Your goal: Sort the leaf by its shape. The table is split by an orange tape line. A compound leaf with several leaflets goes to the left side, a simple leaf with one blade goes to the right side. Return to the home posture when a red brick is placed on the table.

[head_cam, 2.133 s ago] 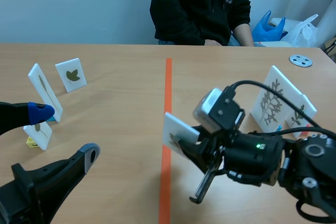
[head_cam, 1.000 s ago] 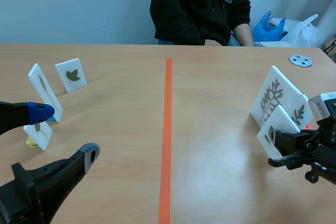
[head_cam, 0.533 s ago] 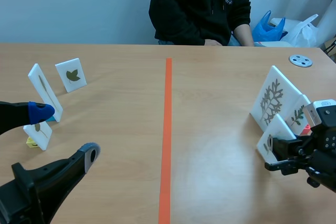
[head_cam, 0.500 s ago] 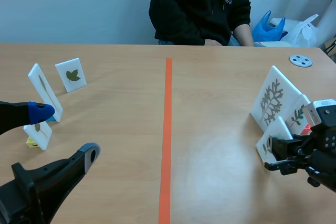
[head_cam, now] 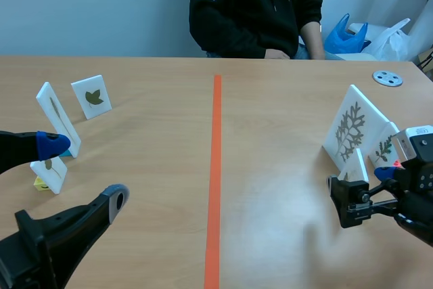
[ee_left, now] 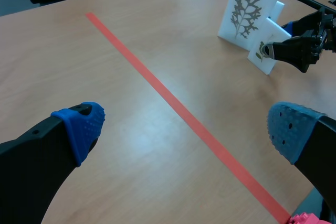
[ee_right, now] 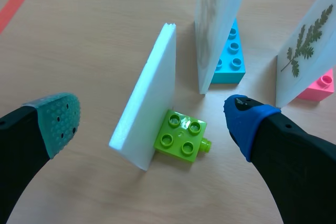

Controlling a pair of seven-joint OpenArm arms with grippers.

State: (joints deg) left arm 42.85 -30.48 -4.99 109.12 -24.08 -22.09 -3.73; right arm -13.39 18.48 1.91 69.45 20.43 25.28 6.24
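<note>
The small white leaf card [ee_right: 149, 98] stands tilted on a green brick [ee_right: 181, 134], right of the orange tape line [head_cam: 215, 167]. My right gripper [ee_right: 149, 114] is open, one pad on each side of the card and clear of it. In the scene view the card [head_cam: 354, 166] stands just in front of the big fern-like leaf card [head_cam: 350, 126], with the right gripper [head_cam: 362, 182] around it. The left wrist view shows the card's face [ee_left: 265, 52] with a small leaf. My left gripper [ee_left: 184, 129] is open and empty, low at the near left [head_cam: 81, 170].
Behind the card stand the big card on a blue brick [ee_right: 227, 61] and a small sprig card [ee_right: 307, 40] on a pink brick [ee_right: 317, 87]. Three leaf cards [head_cam: 91, 97] stand at the far left. A person [head_cam: 250, 5] sits across the table. A grey disc [head_cam: 387, 78] lies at the back right.
My right gripper carried the card from the tape line to the right side, set it down by the other cards and opened. The left arm stayed still.
</note>
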